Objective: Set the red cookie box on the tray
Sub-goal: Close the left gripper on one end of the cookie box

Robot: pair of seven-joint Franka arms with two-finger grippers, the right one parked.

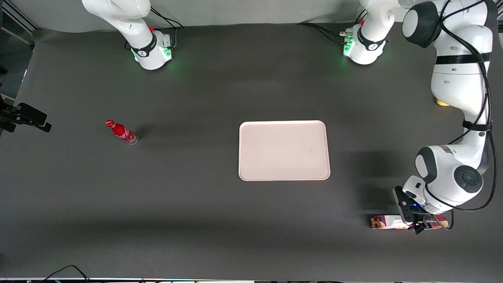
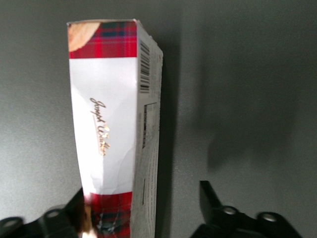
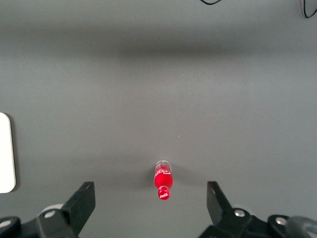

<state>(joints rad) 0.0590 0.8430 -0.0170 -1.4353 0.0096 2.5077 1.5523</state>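
Note:
The red cookie box lies flat on the dark table at the working arm's end, nearer to the front camera than the tray. My left gripper is down over the box's middle and hides part of it in the front view. In the left wrist view the box shows its white patch, tartan bands and a barcode side. The gripper is open and straddles the carton. One finger sits against its edge, the other finger stands well clear. The tray holds nothing.
A small red bottle stands toward the parked arm's end of the table, also seen in the right wrist view as the bottle. A yellow object peeks out beside the working arm. The parked arm's black gripper juts in at the table edge.

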